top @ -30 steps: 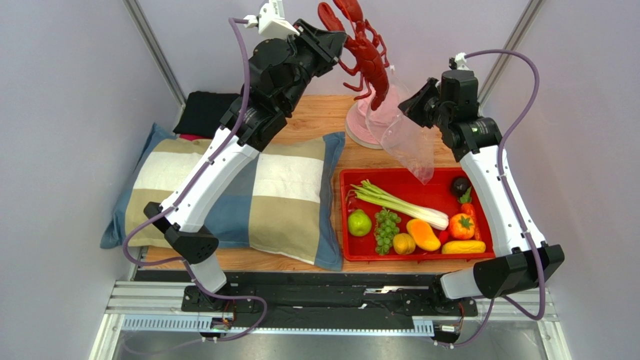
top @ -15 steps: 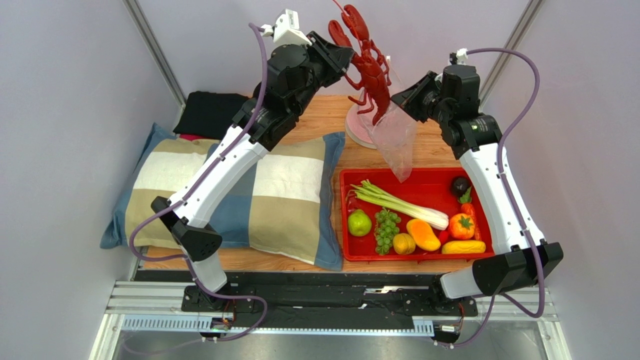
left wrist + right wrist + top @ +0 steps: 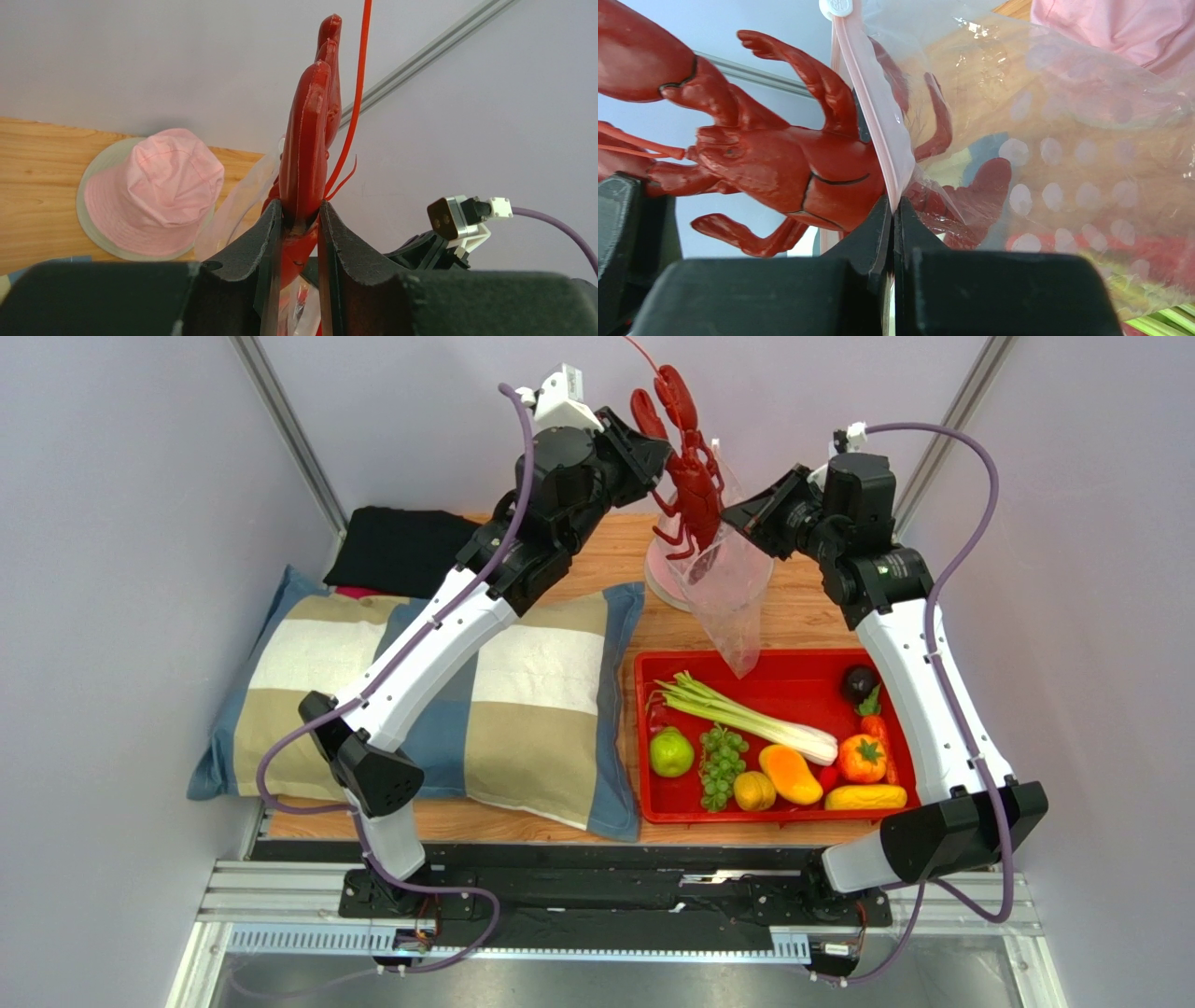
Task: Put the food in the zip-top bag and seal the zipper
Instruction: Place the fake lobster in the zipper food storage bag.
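Note:
My left gripper [image 3: 650, 459] is shut on the red lobster [image 3: 690, 476] and holds it upright, high over the back of the table; one of the lobster's claws sits between my jaws in the left wrist view [image 3: 307, 140]. Its tail reaches into the mouth of the clear dotted zip-top bag [image 3: 737, 602]. My right gripper [image 3: 745, 513] is shut on the bag's mouth edge, pinching the pale pink zipper strip [image 3: 875, 126], and the bag hangs down. The lobster's tail shows through the bag wall [image 3: 980, 192]. Celery [image 3: 744, 714], green apple [image 3: 672, 752] and grapes [image 3: 721, 763] lie in the red tray [image 3: 659, 672].
A pink hat [image 3: 671, 571] lies on the wooden table behind the bag. A checked pillow [image 3: 477, 700] covers the left half, with a black cloth [image 3: 393, 546] behind it. The tray also holds other toy vegetables and fruit at its right side.
My left arm has carried the lobster rightward and down, bringing its tail into the bag mouth. My right gripper has drawn the bag in, so it hangs more vertically.

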`<action>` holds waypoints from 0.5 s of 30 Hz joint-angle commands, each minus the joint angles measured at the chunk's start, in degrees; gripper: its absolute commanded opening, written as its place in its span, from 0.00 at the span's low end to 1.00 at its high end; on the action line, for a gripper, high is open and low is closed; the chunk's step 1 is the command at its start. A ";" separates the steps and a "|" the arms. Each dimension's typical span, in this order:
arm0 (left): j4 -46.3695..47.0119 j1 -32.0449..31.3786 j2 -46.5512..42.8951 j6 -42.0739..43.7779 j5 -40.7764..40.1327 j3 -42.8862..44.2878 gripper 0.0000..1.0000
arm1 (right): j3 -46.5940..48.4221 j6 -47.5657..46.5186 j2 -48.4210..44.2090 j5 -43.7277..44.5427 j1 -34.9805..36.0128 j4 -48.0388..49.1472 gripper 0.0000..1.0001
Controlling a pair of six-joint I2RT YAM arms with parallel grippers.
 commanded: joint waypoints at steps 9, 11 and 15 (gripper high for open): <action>4.38 0.24 -0.30 4.47 7.90 -0.58 0.00 | 1.30 5.86 1.26 -10.95 -1.22 8.84 0.00; 2.97 0.24 -0.74 3.95 8.79 -1.63 0.00 | 1.13 6.92 1.52 -12.00 -1.31 10.43 0.00; 2.44 0.15 -2.06 3.16 12.65 -5.32 0.00 | 1.04 8.32 1.96 -12.97 -1.31 12.18 0.00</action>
